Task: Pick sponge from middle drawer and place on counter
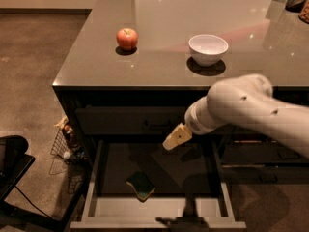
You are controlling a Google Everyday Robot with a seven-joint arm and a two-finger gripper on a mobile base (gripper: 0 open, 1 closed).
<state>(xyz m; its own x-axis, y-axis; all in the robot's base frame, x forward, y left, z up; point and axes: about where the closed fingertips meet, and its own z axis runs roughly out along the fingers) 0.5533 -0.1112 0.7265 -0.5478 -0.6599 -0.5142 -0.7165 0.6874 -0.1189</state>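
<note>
The sponge (pixel 141 186), dark green over a yellowish layer, lies flat near the front left of the open middle drawer (pixel 159 215). The drawer is pulled out below the counter (pixel 159 57). My gripper (pixel 176 137) hangs on the white arm above the drawer's back, up and to the right of the sponge, not touching it. It holds nothing that I can see.
A red apple (pixel 127 38) and a white bowl (pixel 208 49) sit on the counter. A closed drawer front with a dark bar handle (pixel 159 124) is above the open drawer. A wire basket (pixel 67 141) stands on the floor at left, a dark chair (pixel 12 158) at far left.
</note>
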